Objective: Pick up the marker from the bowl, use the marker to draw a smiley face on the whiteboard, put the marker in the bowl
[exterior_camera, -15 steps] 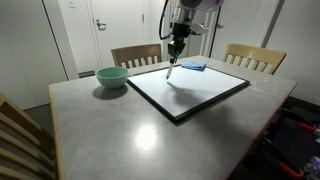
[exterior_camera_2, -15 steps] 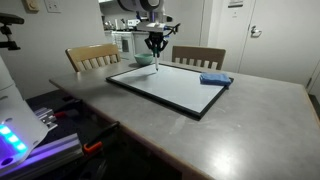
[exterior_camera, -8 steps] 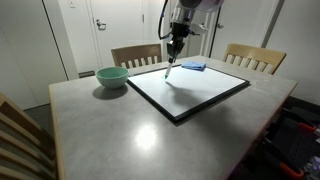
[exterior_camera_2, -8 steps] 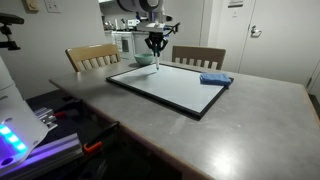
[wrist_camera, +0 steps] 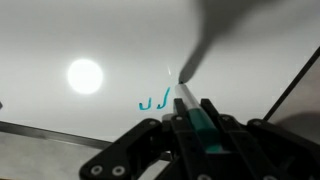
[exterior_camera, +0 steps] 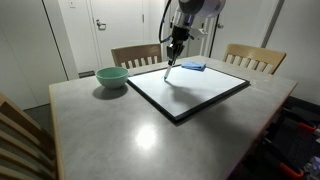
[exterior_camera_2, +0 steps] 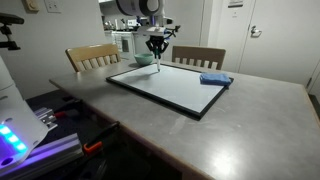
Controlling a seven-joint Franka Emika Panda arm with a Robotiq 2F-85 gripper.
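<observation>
Marker (exterior_camera: 170,64) hangs tip-down from the tool (exterior_camera: 176,48) over the whiteboard's (exterior_camera: 200,95) far side in both exterior views, bowl (exterior_camera: 111,76) well apart. In the wrist view the jaws clamp the marker beside two teal strokes (wrist_camera: 152,102) (eyes, we judge); we should press lightly and sweep one smooth curve beneath.

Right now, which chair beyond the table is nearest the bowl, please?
In an exterior view, the chair behind the teal bowl; the other chair stands behind the blue pad.
</observation>
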